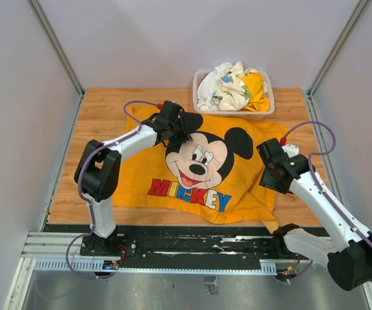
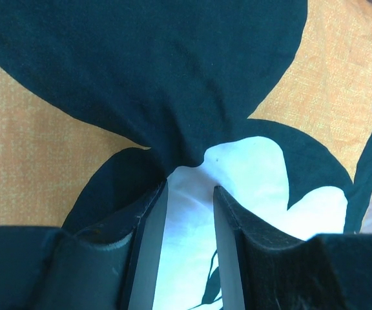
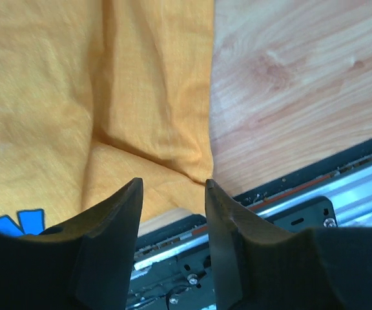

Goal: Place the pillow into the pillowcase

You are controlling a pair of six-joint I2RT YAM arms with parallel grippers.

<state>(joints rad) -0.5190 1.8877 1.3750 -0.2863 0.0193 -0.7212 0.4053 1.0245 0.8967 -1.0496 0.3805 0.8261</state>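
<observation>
Two arms rise from the black rail (image 1: 192, 242) at the near edge of the wooden table (image 1: 102, 110). Nearest to us, the right gripper (image 3: 173, 184) hangs over the near right corner of the pillowcase (image 1: 141, 174), where the orange cloth folds and ends against bare wood; its fingers stand well apart with nothing between them. The pillowcase lies spread over the middle of the table, printed side up, with the Mickey face at its centre, the coloured letters on the side nearer us and its near edge rumpled. Farther back, the left gripper (image 2: 189, 187) sits where the face's black ear meets the white. In the wrist view its fingers are drawn in to a narrow gap and creases run together at their tips, but we read it as open above the pillowcase, holding nothing. At the back of the table, right of centre and just beyond the pillowcase's far edge, stands a clear plastic bin (image 1: 199, 97). We see it heaped above the rim with crumpled cloths (image 1: 228, 90), mostly white with small prints, and a yellow cloth (image 1: 257, 87) bunched at its right side.
</observation>
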